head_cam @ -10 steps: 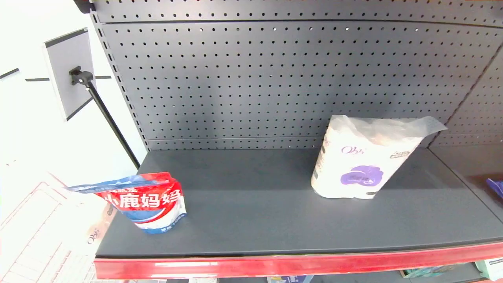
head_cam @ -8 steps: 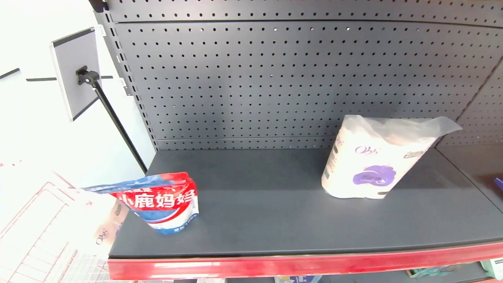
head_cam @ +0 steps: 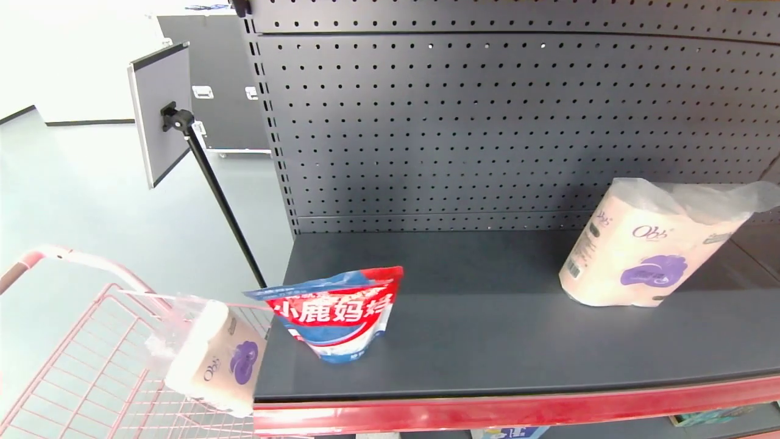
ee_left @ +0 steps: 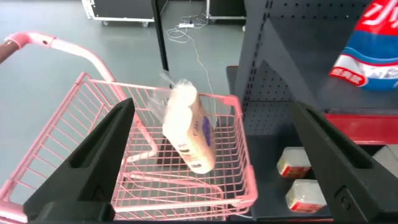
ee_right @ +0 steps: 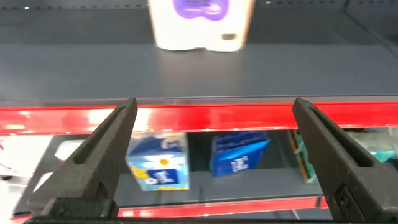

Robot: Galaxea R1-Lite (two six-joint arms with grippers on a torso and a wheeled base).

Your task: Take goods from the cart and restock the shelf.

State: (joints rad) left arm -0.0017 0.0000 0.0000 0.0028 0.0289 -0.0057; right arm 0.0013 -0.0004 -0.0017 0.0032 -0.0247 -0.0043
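Head view: a red-and-blue pouch [head_cam: 338, 317] stands at the left front of the shelf [head_cam: 487, 329], with a tissue pack [head_cam: 640, 262] at its right. A second tissue pack [head_cam: 213, 360] leans inside the pink cart [head_cam: 46, 253]. Left hand [ee_left: 214, 158], spread apart and empty, hangs over the cart; right hand [ee_right: 211, 162], likewise apart, faces the shelf's red edge

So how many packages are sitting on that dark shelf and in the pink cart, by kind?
White plastic-wrapped roll packs with purple print: 2, the shelf pack on the dark grey shelf and the cart pack in the pink wire cart
Red-and-blue stand-up pouch: 1, on the shelf
Total: 3
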